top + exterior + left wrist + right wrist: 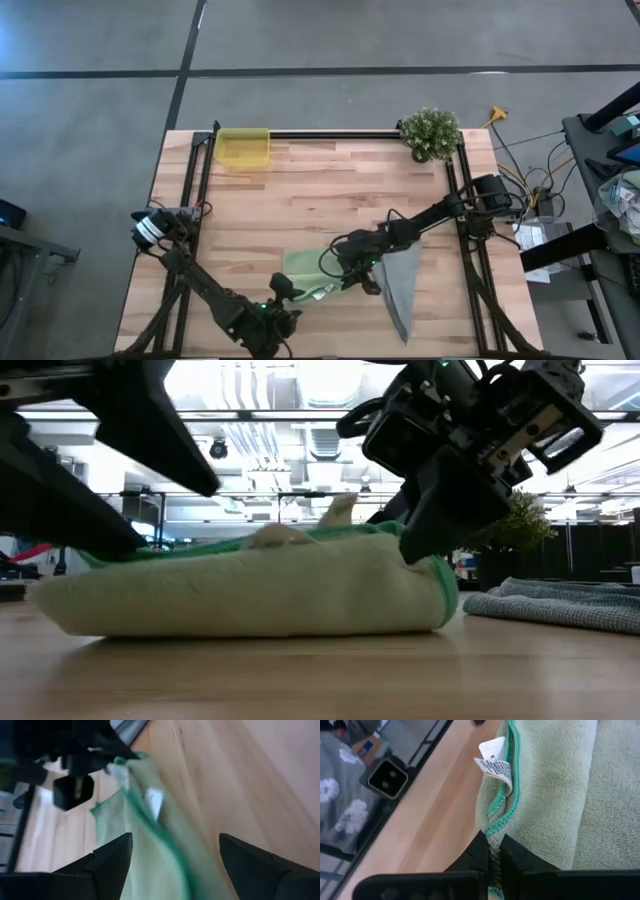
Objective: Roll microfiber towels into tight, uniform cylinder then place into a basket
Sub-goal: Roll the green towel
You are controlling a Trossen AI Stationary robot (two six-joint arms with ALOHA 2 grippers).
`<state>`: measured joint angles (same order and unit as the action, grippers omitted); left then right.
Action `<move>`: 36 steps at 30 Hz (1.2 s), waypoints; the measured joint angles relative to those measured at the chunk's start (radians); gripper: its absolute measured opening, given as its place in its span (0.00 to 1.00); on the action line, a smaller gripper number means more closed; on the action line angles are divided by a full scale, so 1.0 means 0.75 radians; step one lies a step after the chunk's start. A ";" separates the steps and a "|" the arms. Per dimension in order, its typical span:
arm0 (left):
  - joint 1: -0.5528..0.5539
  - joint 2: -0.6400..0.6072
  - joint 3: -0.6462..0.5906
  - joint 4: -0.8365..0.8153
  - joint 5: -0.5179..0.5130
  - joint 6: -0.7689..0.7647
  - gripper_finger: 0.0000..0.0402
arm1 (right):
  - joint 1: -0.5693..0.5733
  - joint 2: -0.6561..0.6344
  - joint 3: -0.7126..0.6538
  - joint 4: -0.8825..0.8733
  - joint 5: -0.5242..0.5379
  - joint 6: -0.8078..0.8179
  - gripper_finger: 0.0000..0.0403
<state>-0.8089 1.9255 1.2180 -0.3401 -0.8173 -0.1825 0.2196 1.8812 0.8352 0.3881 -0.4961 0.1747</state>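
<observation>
Light green towel (305,268) lies partly rolled near the worktop's (320,190) front edge, long axis across it. Left end effector (175,855) hovers over it, fingers spread wide, holding nothing. Right end effector (492,857) is pinched onto its hemmed edge beside the white tag (494,762). Grey-blue towel (402,280) lies just beside it. Basket (243,147) sits at the far left corner across bare wood.

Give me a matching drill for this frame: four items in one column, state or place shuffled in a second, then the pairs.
Items:
1. green towel
2. grey-blue towel
3. basket
4. left gripper

States or places:
A. at the table's far edge, nothing in it
B. open, fingers spread over the green cloth
C. its edge pinched by the right gripper
D. lying flat, apart from either gripper's fingers

Pairs: 1-C, 2-D, 3-A, 4-B
</observation>
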 joint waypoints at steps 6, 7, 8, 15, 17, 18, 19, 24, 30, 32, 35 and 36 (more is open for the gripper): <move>0.024 0.023 0.016 -0.011 0.035 0.004 0.70 | -0.001 -0.001 0.000 0.021 0.000 0.047 0.03; 0.025 0.023 0.016 -0.012 0.035 -0.009 0.70 | 0.000 -0.001 0.000 0.021 0.000 0.047 0.03; 0.028 0.023 0.016 -0.013 0.035 -0.028 0.70 | 0.000 -0.001 0.000 0.021 0.000 0.047 0.03; 0.041 0.024 -0.013 -0.023 0.112 -0.149 0.70 | 0.000 -0.001 0.000 0.030 0.001 0.044 0.03; 0.046 0.024 -0.028 -0.023 0.115 -0.168 0.70 | 0.000 -0.001 0.000 0.032 0.001 0.041 0.03; 0.046 0.024 -0.037 -0.021 0.115 -0.169 0.70 | 0.000 -0.001 0.000 0.036 0.001 0.038 0.03; 0.047 0.024 -0.047 -0.021 0.115 -0.169 0.70 | 0.000 -0.001 0.000 0.042 0.001 0.037 0.03; 0.049 0.025 -0.071 -0.011 0.112 -0.174 0.70 | 0.000 -0.002 0.001 0.052 0.001 0.035 0.03; 0.049 0.025 -0.072 -0.011 0.091 -0.239 0.62 | 0.000 -0.002 0.001 0.052 0.001 0.031 0.03; 0.049 0.025 -0.075 -0.011 0.090 -0.244 0.55 | 0.000 -0.002 0.001 0.052 0.001 0.031 0.03; 0.050 0.025 -0.082 -0.012 0.092 -0.273 0.43 | 0.000 -0.002 0.001 0.051 0.001 0.031 0.03; 0.050 0.025 -0.082 -0.012 0.103 -0.273 0.39 | 0.000 -0.002 0.001 0.051 0.001 0.031 0.03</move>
<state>-0.7715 1.9442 1.1564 -0.3490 -0.7401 -0.3874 0.2195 1.8801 0.8356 0.4267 -0.4953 0.1982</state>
